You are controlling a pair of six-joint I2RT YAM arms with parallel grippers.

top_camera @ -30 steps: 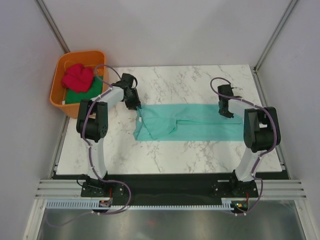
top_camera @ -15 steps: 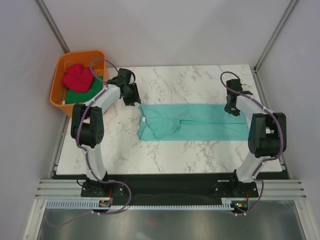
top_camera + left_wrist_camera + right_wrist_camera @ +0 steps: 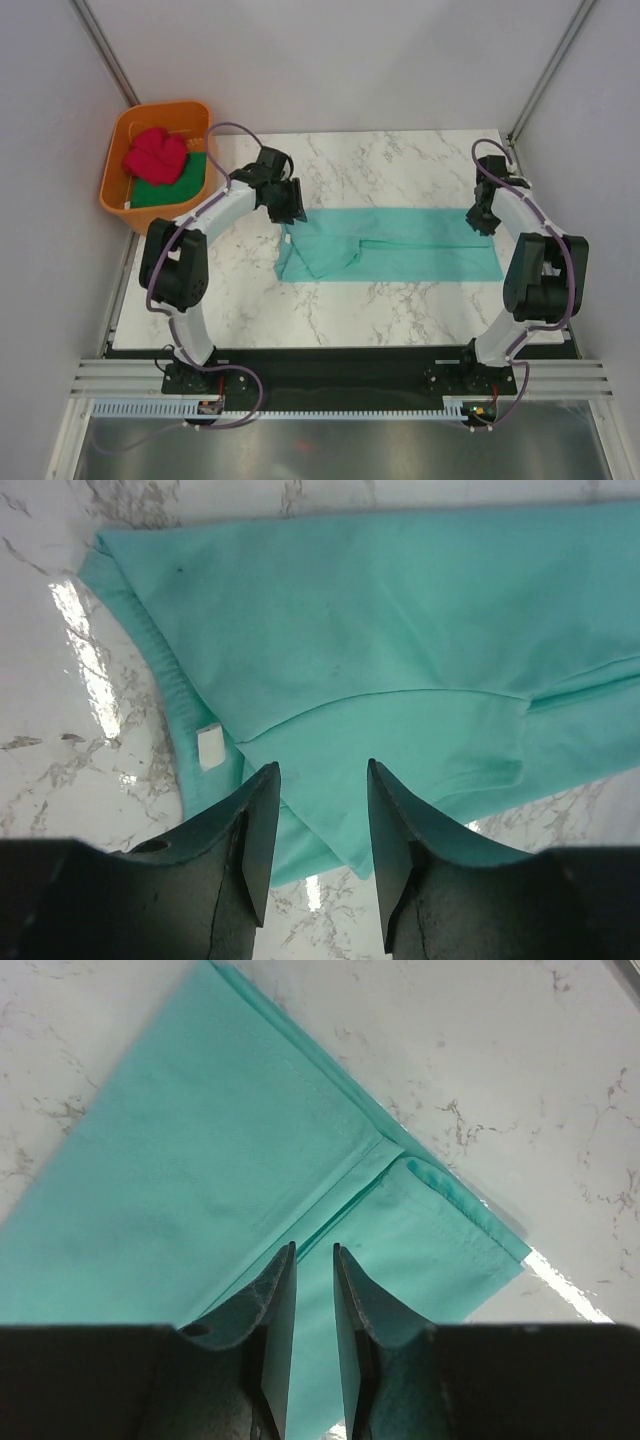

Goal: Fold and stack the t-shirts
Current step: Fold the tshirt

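A teal t-shirt (image 3: pixel 400 245) lies on the marble table as a long folded strip, with a sleeve doubled over near its left end. My left gripper (image 3: pixel 293 205) hovers over that left end, open; a white label (image 3: pixel 210 745) lies to the left of its fingers, and nothing is between them (image 3: pixel 322 770). My right gripper (image 3: pixel 480 220) hangs over the strip's right end, its jaws a narrow gap apart and empty (image 3: pixel 313 1250), above the hem fold of the teal t-shirt (image 3: pixel 200 1160). A pinkish-red t-shirt (image 3: pixel 157 155) lies crumpled on a dark green t-shirt (image 3: pixel 165 192) inside the tub.
The orange tub (image 3: pixel 118 140) stands off the table's back left corner. Grey walls enclose the table on the left, back and right. Both arm bases sit on the black strip at the near edge.
Both grippers have moved to the right: the left one from beside the shirt's left edge to above it, the right one out to the strip's right end. The shirt stays flat.
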